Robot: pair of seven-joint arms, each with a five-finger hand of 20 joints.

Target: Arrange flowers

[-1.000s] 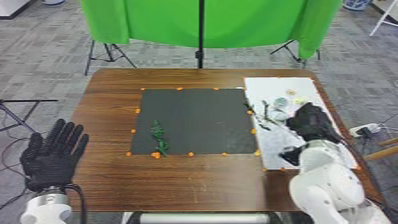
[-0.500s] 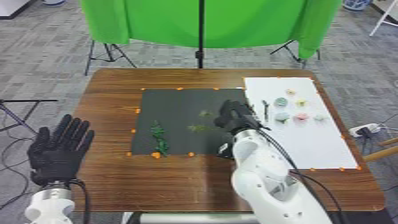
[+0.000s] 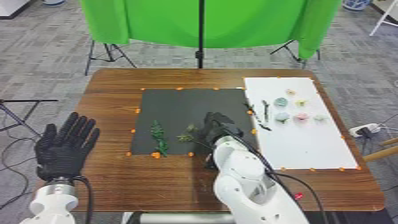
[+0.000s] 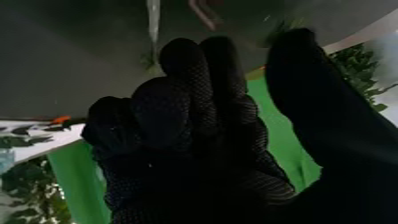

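a: what is changed since the earlier frame?
b: the right hand has been brought closer to the robot, over the near right part of the black mat. the pale green sprig, seen blurred before, is now seen clearly, just beside this hand.
a: is it held there?
b: that cannot be told; how far the right hand is opened cannot be told either.
a: and the left hand?
b: it has been shifted slightly toward the mat. its fingers are kept straight and spread, and nothing is held.
a: where are the other pieces placed?
b: the dark green sprig is laid on the mat, at its left part. on the white sheet, the pink flower is surrounded by other pale flowers, with dark stems near the mat.
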